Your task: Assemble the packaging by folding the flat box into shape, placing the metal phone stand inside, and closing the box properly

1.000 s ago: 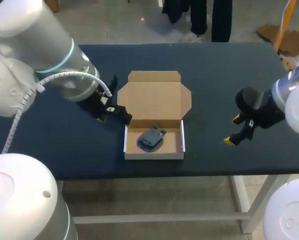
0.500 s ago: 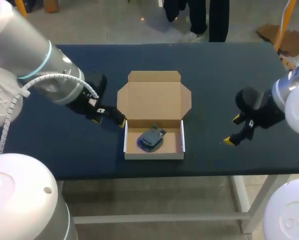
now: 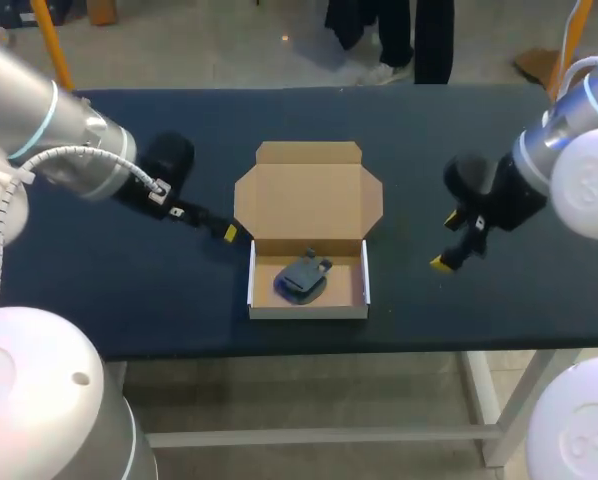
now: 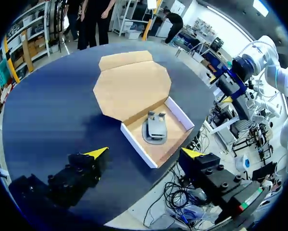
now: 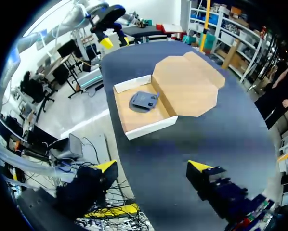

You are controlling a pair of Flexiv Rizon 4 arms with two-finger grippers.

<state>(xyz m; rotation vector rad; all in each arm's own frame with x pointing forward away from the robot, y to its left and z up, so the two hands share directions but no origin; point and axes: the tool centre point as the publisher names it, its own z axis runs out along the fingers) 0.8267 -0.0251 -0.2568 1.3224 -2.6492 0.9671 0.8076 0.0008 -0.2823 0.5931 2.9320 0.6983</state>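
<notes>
A shallow rectangular box (image 3: 308, 272) of thin cardboard is seen on the table (image 3: 129, 290), whose top is covered in a dark blue, matte surface. The box is white on the outside of its low walls and plain brown on the inside. Its lid (image 3: 309, 195) is laid fully open and flat on the table behind the box, joined to it along the rear wall. The lid is a smooth brown panel with clipped corners, and a narrow tuck flap is carried along the edge farthest from the box. Inside the box one thing is held: the stand (image 3: 302, 278), a dark grey metal piece lying folded flat on the box floor near its middle, with two short prongs turned toward the rear wall. The stand is touched by neither arm. The left gripper (image 4: 144, 153) is held just beside the box's left rear corner, where the lid is hinged; its fingers are spread wide and nothing is gripped between them. The right gripper (image 3: 446, 242) is kept well apart from the box on its right side, fingers likewise spread wide, with nothing held.
</notes>
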